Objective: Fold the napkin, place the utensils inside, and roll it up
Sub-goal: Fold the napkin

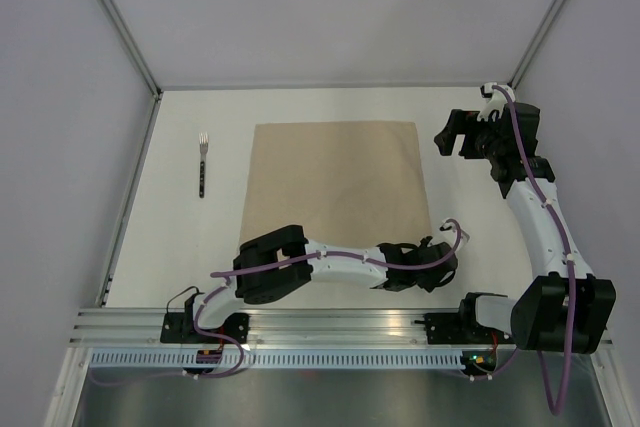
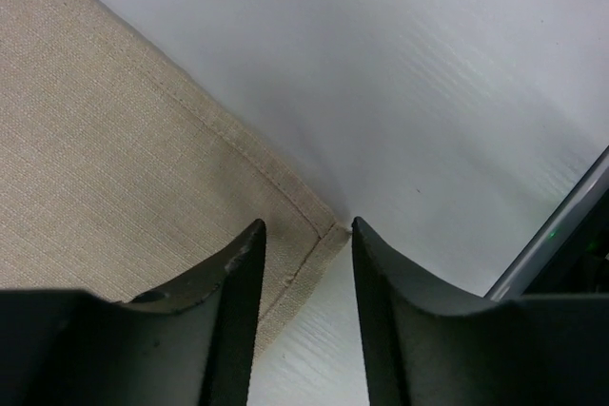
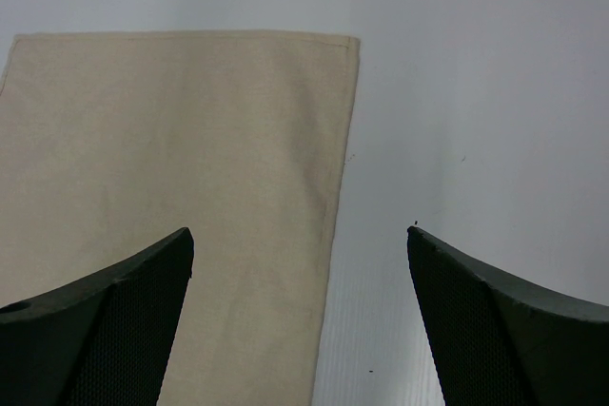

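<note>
The beige napkin (image 1: 338,182) lies flat and unfolded in the middle of the white table. A fork (image 1: 203,164) with a dark handle lies to its left, apart from it. My left gripper (image 1: 443,255) is low at the napkin's near right corner. In the left wrist view that hemmed corner of the napkin (image 2: 143,140) sits between the partly closed fingers of the left gripper (image 2: 306,225), with a gap still showing. My right gripper (image 1: 450,137) hovers wide open by the far right corner. In its wrist view the right gripper (image 3: 299,231) straddles the right edge of the napkin (image 3: 181,130).
Grey enclosure walls stand at the left, back and right of the table. A metal rail (image 1: 330,322) carrying both arm bases runs along the near edge. Bare white table (image 1: 480,217) lies right of the napkin.
</note>
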